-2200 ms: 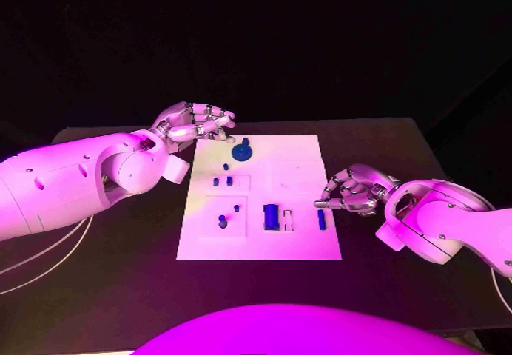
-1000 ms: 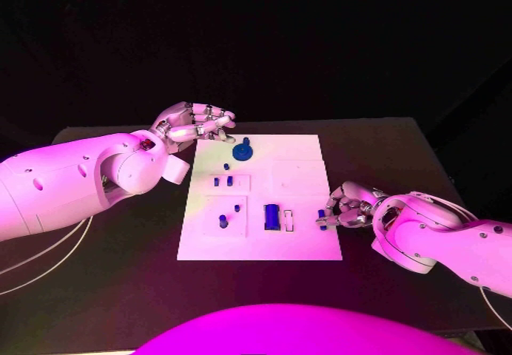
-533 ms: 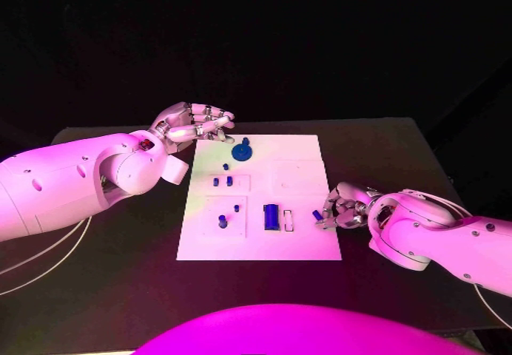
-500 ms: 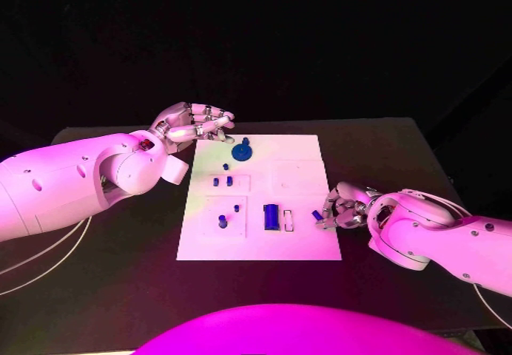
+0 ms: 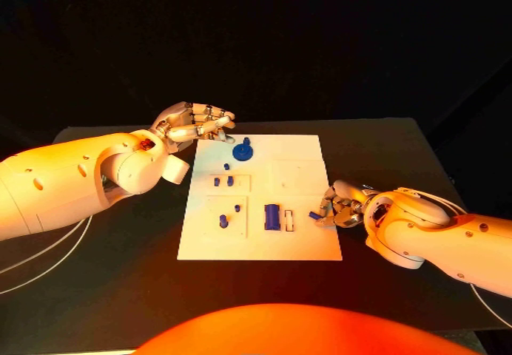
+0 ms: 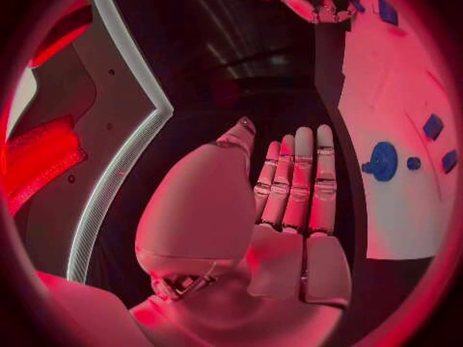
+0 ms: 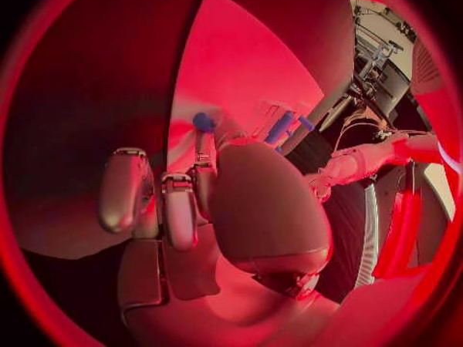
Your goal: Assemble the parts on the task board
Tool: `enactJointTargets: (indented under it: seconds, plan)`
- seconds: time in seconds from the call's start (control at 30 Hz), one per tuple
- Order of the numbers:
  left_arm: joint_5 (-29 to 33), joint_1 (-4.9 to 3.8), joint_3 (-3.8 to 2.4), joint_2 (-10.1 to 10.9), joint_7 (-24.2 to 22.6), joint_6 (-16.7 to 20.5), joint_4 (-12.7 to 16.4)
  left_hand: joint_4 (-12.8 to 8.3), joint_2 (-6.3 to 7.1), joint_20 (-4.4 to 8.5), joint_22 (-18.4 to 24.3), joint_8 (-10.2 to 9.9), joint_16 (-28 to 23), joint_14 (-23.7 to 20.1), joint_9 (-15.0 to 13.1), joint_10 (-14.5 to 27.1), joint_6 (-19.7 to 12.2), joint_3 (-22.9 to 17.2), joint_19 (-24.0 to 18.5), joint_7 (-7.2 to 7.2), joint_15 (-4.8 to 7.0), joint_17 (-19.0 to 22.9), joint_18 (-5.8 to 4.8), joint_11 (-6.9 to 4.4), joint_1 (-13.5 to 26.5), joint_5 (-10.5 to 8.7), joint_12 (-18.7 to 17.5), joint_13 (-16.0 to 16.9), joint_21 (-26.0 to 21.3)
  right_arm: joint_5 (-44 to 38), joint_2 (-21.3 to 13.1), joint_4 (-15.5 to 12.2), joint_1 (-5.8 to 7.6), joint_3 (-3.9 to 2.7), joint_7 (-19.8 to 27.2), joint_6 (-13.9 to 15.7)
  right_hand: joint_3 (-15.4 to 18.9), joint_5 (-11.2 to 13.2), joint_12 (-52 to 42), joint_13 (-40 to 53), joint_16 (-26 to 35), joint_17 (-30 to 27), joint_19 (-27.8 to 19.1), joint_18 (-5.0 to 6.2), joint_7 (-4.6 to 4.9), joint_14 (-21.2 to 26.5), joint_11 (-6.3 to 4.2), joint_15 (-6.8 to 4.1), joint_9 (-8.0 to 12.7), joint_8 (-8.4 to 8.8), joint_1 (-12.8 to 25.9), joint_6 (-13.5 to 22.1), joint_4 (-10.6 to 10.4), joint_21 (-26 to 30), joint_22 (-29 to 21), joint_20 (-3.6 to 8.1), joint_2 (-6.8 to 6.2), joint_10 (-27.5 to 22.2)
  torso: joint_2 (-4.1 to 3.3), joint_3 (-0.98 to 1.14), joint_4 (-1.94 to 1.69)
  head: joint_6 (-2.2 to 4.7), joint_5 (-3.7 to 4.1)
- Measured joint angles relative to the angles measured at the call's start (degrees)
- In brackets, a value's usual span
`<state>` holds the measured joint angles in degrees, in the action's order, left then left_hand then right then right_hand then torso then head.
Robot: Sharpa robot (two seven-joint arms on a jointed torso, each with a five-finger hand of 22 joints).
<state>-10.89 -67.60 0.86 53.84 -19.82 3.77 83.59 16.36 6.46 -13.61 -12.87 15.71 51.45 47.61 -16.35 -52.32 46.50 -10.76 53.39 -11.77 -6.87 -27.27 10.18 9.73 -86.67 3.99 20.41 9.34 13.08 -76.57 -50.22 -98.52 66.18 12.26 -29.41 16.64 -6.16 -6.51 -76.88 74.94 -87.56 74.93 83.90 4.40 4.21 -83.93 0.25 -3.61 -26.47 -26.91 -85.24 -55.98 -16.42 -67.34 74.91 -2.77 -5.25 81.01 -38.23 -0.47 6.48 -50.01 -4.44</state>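
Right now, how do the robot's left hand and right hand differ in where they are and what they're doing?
The left hand hovers off the far left corner of the white task board, while the right hand sits at the board's right edge. The left hand holds nothing, fingers loosely curled; the right hand pinches a small blue bar-shaped part, tilted at its fingertips. Both are silver, many-fingered hands on white arms.

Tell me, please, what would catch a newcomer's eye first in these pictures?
Most striking is the white task board in the middle of the black table, dotted with small blue parts. At its right edge the right hand pinches a slim blue part in its fingertips. By the board's far left corner the left hand hovers with fingers curled, close to a round blue part.
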Motion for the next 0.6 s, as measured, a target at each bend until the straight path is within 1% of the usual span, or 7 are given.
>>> enactJointTargets:
  seconds: [0.2, 0.27, 0.37, 0.47, 0.53, 0.57, 0.6]
  plan:
    - [-0.1, 0.00, 0.01, 0.1, 0.0, 0.0, 0.0, 0.0, 0.00, -0.09, 0.0, 0.0, 0.0, 0.0, 0.0, 0.0, 0.0, 0.0, 0.3, 0.00, 0.00, 0.0, 0.00, 0.00, 0.0, 0.00, 0.0, 0.0, -0.1, -0.2, -0.5, -0.8, -0.09, 0.05, -0.4, 0.4, -1.4, 0.0, -0.2, 0.1, 0.0, 0.0, 0.0, 0.00, -0.18, 0.0, -0.21, 0.00, 0.1, 0.49, 0.2, -0.2, 0.0, 0.0, 0.0, 0.00, 0.62, 0.2, 0.04, 0.01, 0.04, 0.00, -0.03]
    - [-0.1, 0.00, 0.01, 0.1, 0.0, 0.0, 0.0, 0.0, 0.00, -0.09, 0.0, 0.0, 0.0, 0.0, 0.0, 0.0, 0.0, 0.0, 0.3, 0.00, 0.00, 0.0, 0.00, 0.00, 0.0, 0.00, 0.0, 0.0, -0.1, -0.2, -0.6, -1.1, -0.09, 0.13, -0.5, 0.6, -2.2, 0.0, -0.3, 0.1, 0.0, 0.0, 0.0, 0.00, -0.25, 0.0, -0.32, 0.00, 1.6, 0.19, 0.4, -0.2, 0.0, -0.4, 0.0, 0.00, 0.83, 0.3, 0.05, 0.02, 0.04, 0.00, -0.02]
    - [-0.1, 0.00, 0.01, 0.1, 0.0, 0.0, 0.0, 0.0, 0.00, -0.09, 0.0, 0.0, 0.0, 0.0, 0.0, 0.0, 0.0, 0.0, 0.3, 0.00, 0.00, 0.0, 0.00, 0.00, 0.0, 0.00, 0.1, 0.0, -0.1, 0.1, -0.8, -1.6, 0.01, 0.30, -0.5, 1.1, -3.1, 0.1, -0.4, 0.1, 0.0, 0.0, 0.0, 0.00, -0.55, 0.0, -0.32, 0.00, 2.0, 0.23, 0.5, -0.5, 0.2, -0.7, 0.0, 0.00, 0.92, 0.3, 0.06, 0.01, 0.01, 0.00, 0.03]
    - [-0.2, 0.00, 0.02, 0.0, 0.0, 0.0, 0.0, 0.0, 0.00, -0.09, 0.0, 0.0, 0.0, 0.0, 0.0, 0.0, 0.0, 0.0, 0.3, 0.00, 0.00, 0.0, 0.00, 0.00, 0.0, 0.00, 0.2, 0.0, -0.1, 1.0, -0.9, -2.2, 0.28, 0.55, -0.5, 1.4, -4.2, 0.2, -0.8, 0.1, 0.0, 0.0, 0.2, 0.00, -0.64, 0.0, -0.33, 0.00, 2.0, 0.29, 1.1, -0.6, 0.0, -1.1, 0.0, 0.21, 1.51, 0.3, 0.05, 0.01, -0.03, 0.00, 0.07]
    - [-0.3, 0.00, 0.03, 0.0, 0.0, 0.0, 0.0, 0.0, 0.00, -0.09, 0.0, 0.0, 0.0, 0.0, 0.0, 0.0, 0.0, 0.0, 0.3, 0.00, 0.00, 0.0, 0.00, 0.00, 0.0, 0.00, 0.2, 0.0, -0.1, 2.0, -1.1, -2.7, 0.77, 0.72, -0.5, 1.6, -5.1, 0.2, -0.9, 0.1, 0.0, 0.0, 0.2, 0.00, -0.66, 0.0, -0.38, -0.04, 2.0, 0.27, 2.1, -0.6, 0.0, -1.5, 0.0, 0.21, 1.80, 0.3, 0.05, 0.01, -0.03, 0.00, 0.07]
    - [-0.3, 0.00, 0.03, 0.0, 0.0, 0.0, 0.0, 0.0, 0.00, -0.09, 0.1, 0.0, 0.0, -0.1, 0.0, 0.0, 0.0, 0.0, 0.3, 0.00, 0.06, 0.1, 0.00, 0.00, 0.0, 0.00, 0.2, 0.0, -0.1, 2.6, -1.1, -2.9, 1.09, 0.72, -0.5, 1.7, -5.4, 0.3, -0.8, 0.1, -0.2, 0.0, 0.2, 0.00, -0.71, -0.2, -0.79, -0.22, 1.9, 0.04, 2.6, -0.5, -0.1, -1.5, 0.0, 0.21, 1.77, 0.7, 0.04, 0.02, -0.03, 0.00, 0.07]
    - [-0.4, 0.00, 0.03, 0.0, 0.0, 0.0, 0.0, 0.0, 0.00, -0.09, 0.1, 0.0, 0.0, -0.2, 0.0, 0.0, 0.0, 0.0, 0.3, 0.00, 0.20, 0.1, 0.00, 0.00, 0.0, 0.00, 0.2, 0.0, -0.1, 3.3, -1.1, -3.1, 1.58, 0.69, -0.5, 1.8, -5.8, 0.3, -0.9, 0.1, -0.2, 0.0, 0.2, 0.00, -0.63, -0.2, -0.91, -0.22, 1.9, -0.16, 3.0, -0.6, 0.0, -1.5, 0.0, 0.21, 1.70, 0.8, 0.04, 0.01, -0.03, 0.00, 0.06]
